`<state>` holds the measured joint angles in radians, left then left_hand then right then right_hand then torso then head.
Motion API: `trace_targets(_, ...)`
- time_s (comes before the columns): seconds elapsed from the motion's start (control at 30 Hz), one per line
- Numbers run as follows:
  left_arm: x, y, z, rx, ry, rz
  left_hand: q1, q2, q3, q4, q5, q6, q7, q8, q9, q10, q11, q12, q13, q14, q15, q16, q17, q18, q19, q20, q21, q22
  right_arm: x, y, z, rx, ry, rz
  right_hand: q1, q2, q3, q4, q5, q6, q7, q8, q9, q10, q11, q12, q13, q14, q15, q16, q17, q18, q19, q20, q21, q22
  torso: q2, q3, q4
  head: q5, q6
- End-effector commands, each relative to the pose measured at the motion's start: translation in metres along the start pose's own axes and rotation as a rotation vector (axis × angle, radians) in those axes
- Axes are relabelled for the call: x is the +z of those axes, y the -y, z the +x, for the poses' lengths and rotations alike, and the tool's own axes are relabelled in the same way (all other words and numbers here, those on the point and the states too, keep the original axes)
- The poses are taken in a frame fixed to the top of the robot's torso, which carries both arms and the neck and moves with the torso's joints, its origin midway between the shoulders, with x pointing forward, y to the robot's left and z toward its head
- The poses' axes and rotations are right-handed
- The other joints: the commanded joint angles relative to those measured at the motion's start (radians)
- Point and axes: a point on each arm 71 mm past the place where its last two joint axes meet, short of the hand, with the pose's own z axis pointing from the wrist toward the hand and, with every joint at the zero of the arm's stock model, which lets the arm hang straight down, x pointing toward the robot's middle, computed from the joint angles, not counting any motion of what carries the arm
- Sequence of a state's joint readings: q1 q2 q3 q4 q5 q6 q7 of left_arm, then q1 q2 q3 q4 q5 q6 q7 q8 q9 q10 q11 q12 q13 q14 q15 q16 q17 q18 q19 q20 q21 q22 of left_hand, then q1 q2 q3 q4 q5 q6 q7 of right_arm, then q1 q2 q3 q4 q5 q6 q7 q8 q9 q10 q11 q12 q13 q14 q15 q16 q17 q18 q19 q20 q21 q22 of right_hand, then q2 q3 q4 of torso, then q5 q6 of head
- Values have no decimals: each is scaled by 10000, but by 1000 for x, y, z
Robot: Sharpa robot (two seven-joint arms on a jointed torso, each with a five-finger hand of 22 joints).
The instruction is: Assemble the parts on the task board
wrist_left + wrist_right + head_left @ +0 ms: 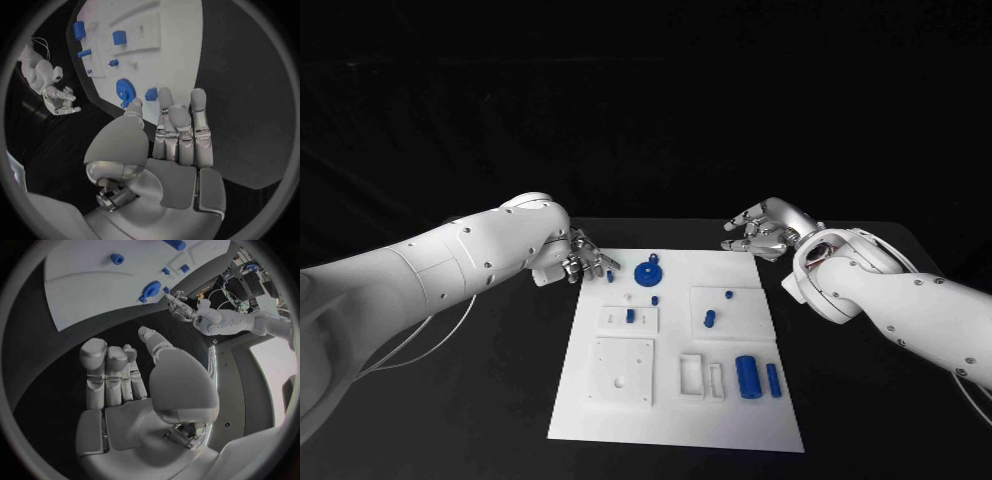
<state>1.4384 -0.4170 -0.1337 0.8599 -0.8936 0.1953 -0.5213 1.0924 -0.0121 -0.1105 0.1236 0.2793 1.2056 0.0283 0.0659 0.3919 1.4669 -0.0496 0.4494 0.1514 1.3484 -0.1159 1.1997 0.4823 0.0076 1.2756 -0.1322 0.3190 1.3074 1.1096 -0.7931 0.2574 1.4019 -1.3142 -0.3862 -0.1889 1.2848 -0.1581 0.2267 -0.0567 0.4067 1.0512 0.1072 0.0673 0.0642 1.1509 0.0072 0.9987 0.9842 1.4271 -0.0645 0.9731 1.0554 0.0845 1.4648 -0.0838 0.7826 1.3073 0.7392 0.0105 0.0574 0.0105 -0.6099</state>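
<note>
Both hands are hovering empty at the task board's far edge, left hand fingers extended beside a small blue peg, right hand loosely curled, several blue parts lying unassembled.

Left hand and right hand empty, fingers apart.

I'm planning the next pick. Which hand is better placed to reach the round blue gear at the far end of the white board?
Probably the left. The left hand is at the white task board's far left corner, fingers close to the round blue gear. The right hand hangs beyond the far right corner, farther away.
</note>
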Motion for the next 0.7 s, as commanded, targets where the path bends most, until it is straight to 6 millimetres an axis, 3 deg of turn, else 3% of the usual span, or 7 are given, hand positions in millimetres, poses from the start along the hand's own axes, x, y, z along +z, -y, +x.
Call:
trace_targets(0.03, 0, 4, 5, 231, -318, 229, 153, 165, -44, -264, 319, -13, -16, 4, -47, 460, 59, -56, 10, -77, 9, 67, -10, -72, -79, -1, -41, 185, 0, -1, 0, -151, 33, -133, 1, -31, 37, -41, -22, 52, 6, -54, -15, 4, -55, -40, -7, 12, -24, -48, 3, 151, 371, -13, -16, 936, 7, 1, 4, -11, -21)
trace_targets(0.13, 0, 4, 5, 239, -336, 249, 278, 295, -112, -458, 598, 1, -24, 1, -104, 461, 48, -46, 15, -76, 3, 88, -6, -76, -77, -7, -28, 188, 0, -1, 0, -148, 27, -129, -38, -41, 61, -44, -22, 53, 5, -55, -16, 5, -55, -41, -9, 10, -24, -57, -2, 152, 371, -13, -21, 935, 4, 1, 0, -9, -26)
trace_targets(0.7, 1, 5, 6, 65, -208, 403, 719, 921, -230, -998, 601, 24, -64, 3, -236, 463, 25, -24, 9, -57, -13, 100, -21, -75, -78, -22, 21, 185, 1, -1, 1, -119, -9, -107, -38, -41, 61, -44, -22, 53, 5, -55, -16, 5, -55, -41, -9, 10, -24, -57, -2, 152, 371, -13, -21, 935, 15, 11, -7, 0, -32)
